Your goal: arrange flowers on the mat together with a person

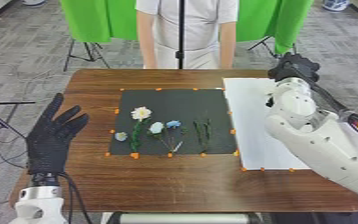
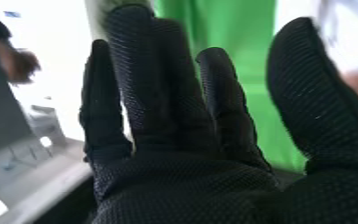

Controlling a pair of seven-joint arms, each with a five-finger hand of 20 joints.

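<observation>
Flowers (image 1: 141, 113) on a rectangular black mat (image 1: 162, 98)

Head view: the mat lies mid-frame, edged with small orange markers (image 1: 135, 155). On it are a small pale bloom (image 1: 120, 136) at its left, a white many-petalled flower (image 1: 140, 111) on a green stem, a white rounded flower (image 1: 156, 128) beside a light-blue flower (image 1: 173, 124), and slim green stems (image 1: 207, 135) at its right. The black-gloved left hand (image 1: 47, 142), at the frame's left, is open and empty, fingers spread. The black-gloved right hand (image 1: 294, 67) is upper right, beyond a long white sheet (image 1: 255, 125). Under mat and sheet is a brown wooden table (image 1: 175, 185); green fabric curtains (image 1: 87, 20) hang behind, over grey flooring (image 1: 24, 65). A blue-and-white rounded pot (image 1: 335, 4) stands upper right; its contents are unclear.

Right wrist view: the right hand (image 2: 193, 185) is wide open, fingers straight, thumb apart, holding nothing. Green fabric hangs behind it.
</observation>
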